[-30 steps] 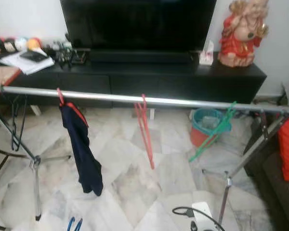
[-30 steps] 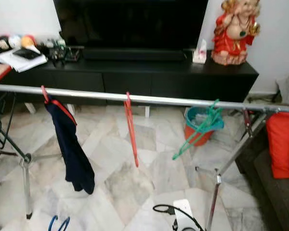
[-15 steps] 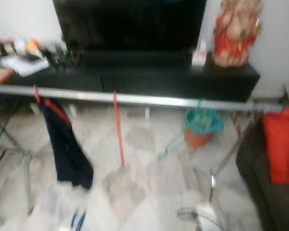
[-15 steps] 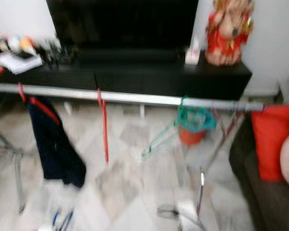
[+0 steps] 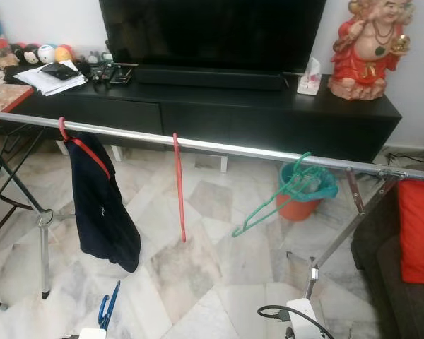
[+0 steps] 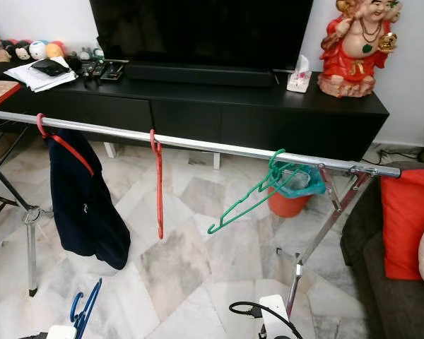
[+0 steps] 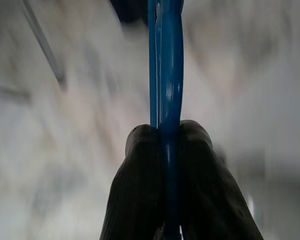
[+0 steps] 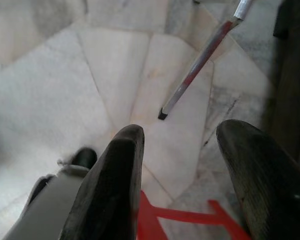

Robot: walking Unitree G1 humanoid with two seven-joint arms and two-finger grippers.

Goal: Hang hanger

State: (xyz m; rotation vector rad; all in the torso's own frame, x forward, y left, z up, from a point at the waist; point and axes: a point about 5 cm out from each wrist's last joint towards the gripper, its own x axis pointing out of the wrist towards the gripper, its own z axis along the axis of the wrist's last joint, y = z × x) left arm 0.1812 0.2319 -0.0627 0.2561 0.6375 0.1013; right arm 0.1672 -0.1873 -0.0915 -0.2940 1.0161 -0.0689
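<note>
Left wrist view shows the left gripper (image 7: 167, 145) clenched on the blue plastic hanger (image 7: 165, 60) – carrying step, right gripper (image 8: 182, 150) spread and empty – next, hook it over the long silver metal rail (image 5: 226, 147) between its ends.

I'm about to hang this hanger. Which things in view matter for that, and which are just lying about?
Part of the job:
blue hanger, clamped in the left gripper
clothes rail
red hanger, green hanger and dark garment already on it

Just lying about:
TV
red figurine
tissue box
orange bucket
red cushion
</note>
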